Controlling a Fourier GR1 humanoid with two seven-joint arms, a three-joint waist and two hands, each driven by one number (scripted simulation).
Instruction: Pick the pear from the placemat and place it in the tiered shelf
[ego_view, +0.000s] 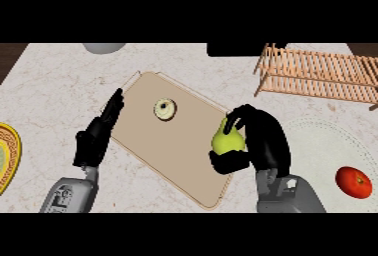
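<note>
Plainly, pear (227, 141) within right fingers (241, 114)

left robot hand (92, 142) black | right robot hand (264, 141) black | both forearms (70, 196) grey

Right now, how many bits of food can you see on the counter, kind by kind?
pear, held in the right hand: 1
tomato: 1
ring-shaped pastry: 1
Total: 3
</note>
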